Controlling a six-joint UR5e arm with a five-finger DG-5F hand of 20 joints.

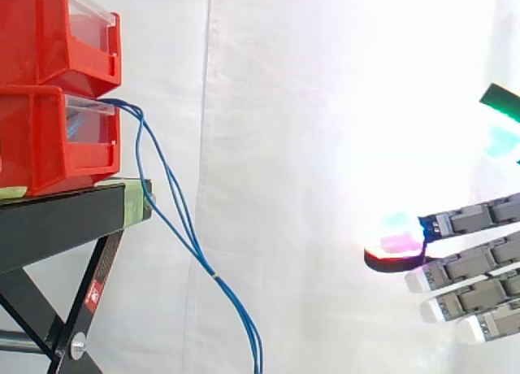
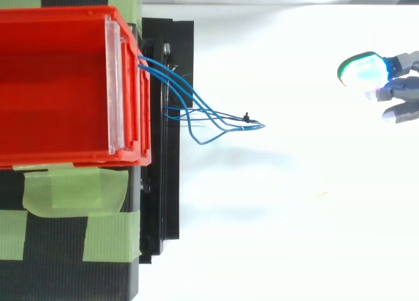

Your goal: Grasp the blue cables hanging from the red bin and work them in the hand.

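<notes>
Several blue cables (image 1: 213, 275) leave the front of the lower red bin (image 1: 41, 142), arc out past the edge of the black stand (image 1: 57, 215) and hang down. They gather into one bundle that runs off the bottom of the side view. Their long axis is near vertical, leaning away from the bin as it descends.

Your hand (image 1: 473, 264) is well apart from the cables, on the side away from the bin, at about the height of the lower bundle. Its fingers are straight, stacked one above another, aimed level at the cables, and they hold nothing. One glowing pad (image 1: 396, 240) leads the rest.

From above, the cables (image 2: 243, 121) reach out from the bin toward the hand (image 2: 402, 88), which lies a little off their line, toward the view's top edge.

Judged from this, you need a level run toward the bin with a small sideways correction. The fingers would then close across the bundle, not along it.
</notes>
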